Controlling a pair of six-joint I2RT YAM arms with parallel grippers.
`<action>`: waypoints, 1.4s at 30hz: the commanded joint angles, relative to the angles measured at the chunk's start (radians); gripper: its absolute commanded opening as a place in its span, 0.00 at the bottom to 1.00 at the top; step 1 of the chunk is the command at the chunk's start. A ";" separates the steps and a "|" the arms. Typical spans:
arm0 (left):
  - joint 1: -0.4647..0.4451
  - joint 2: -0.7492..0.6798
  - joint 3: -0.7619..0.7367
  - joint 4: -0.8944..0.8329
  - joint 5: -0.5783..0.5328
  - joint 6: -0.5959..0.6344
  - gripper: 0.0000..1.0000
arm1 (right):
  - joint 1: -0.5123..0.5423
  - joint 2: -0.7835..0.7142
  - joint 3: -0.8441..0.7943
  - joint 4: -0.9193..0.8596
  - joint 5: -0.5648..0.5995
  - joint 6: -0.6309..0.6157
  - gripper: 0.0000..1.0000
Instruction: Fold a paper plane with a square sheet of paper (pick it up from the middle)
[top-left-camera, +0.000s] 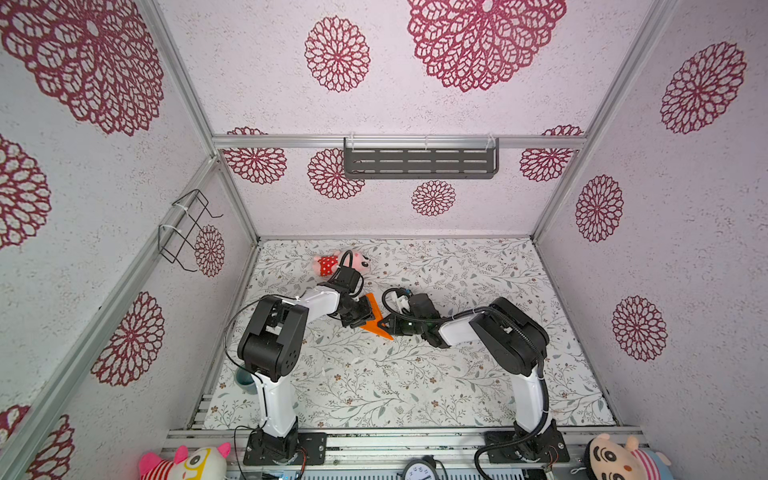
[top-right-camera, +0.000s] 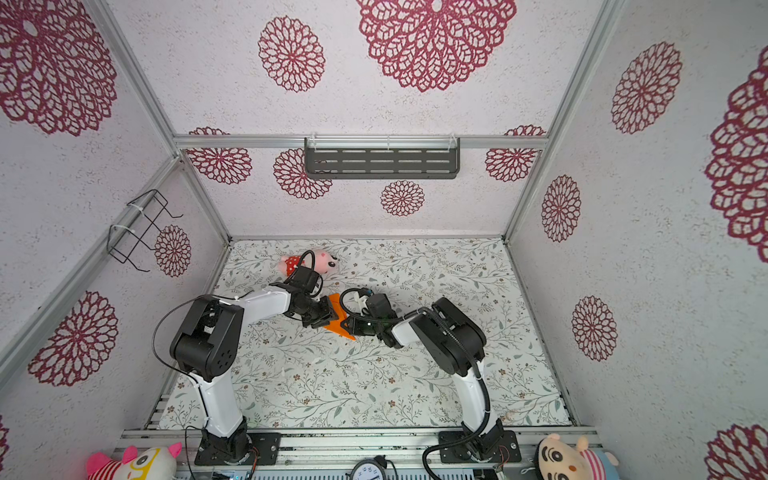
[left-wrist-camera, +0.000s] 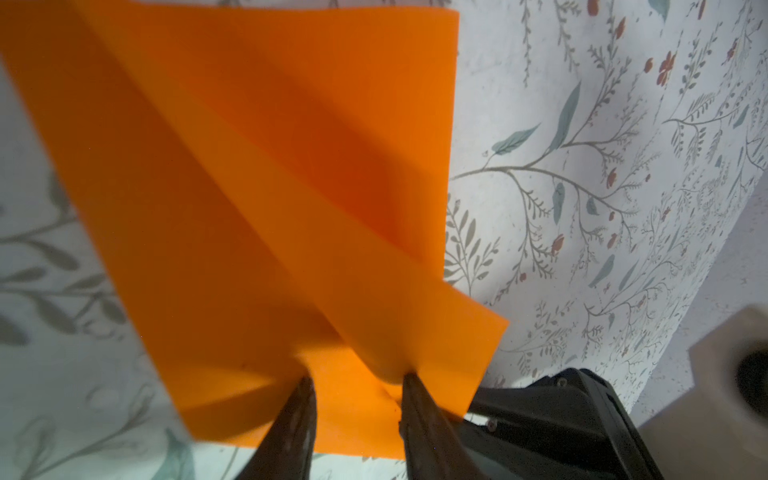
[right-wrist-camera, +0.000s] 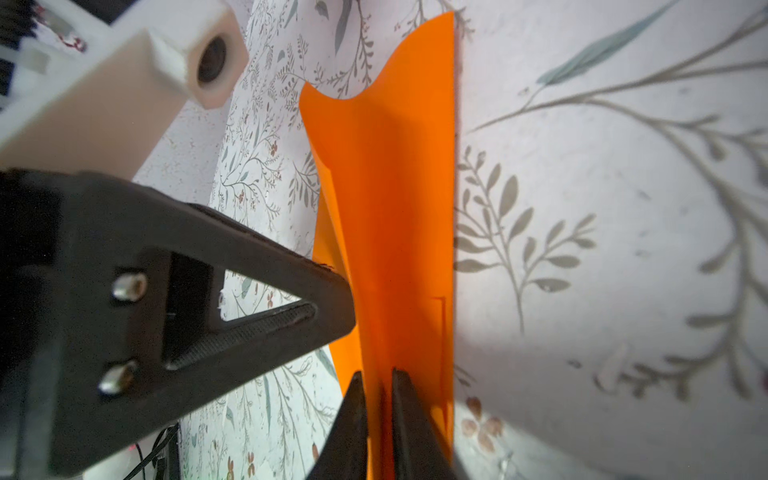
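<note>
The square sheet of paper (top-left-camera: 376, 328) (top-right-camera: 337, 326) is bright orange and folded into a narrow pointed shape. It sits mid-table between my two grippers, one end lifted. My left gripper (top-left-camera: 365, 320) (top-right-camera: 330, 318) (left-wrist-camera: 357, 376) is at its left side, jaws apart. The orange paper (left-wrist-camera: 249, 166) shows in the gap and behind the fingertips. My right gripper (top-left-camera: 386, 324) (top-right-camera: 347, 326) (right-wrist-camera: 377, 374) meets it from the right. Its jaws stand close together with a creased edge of the paper (right-wrist-camera: 395, 208) between them. The left gripper's black finger (right-wrist-camera: 208, 311) is beside the paper.
A pink plush toy (top-left-camera: 332, 264) (top-right-camera: 307, 262) in red dotted shorts lies behind the left wrist. A teal cup (top-left-camera: 247, 380) stands by the left arm's elbow. Plush toys (top-left-camera: 195, 461) (top-left-camera: 623, 457) sit along the front rail. A dark shelf (top-left-camera: 419, 160) hangs on the back wall.
</note>
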 joint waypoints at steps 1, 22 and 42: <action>-0.012 0.088 -0.014 -0.147 -0.113 0.029 0.37 | -0.016 -0.027 -0.020 -0.025 0.011 0.013 0.17; -0.024 -0.030 0.050 -0.041 0.018 0.056 0.40 | -0.021 0.027 0.030 -0.102 -0.037 0.032 0.08; -0.015 0.014 0.039 -0.018 -0.080 -0.012 0.38 | -0.027 0.028 0.034 -0.118 -0.045 0.032 0.11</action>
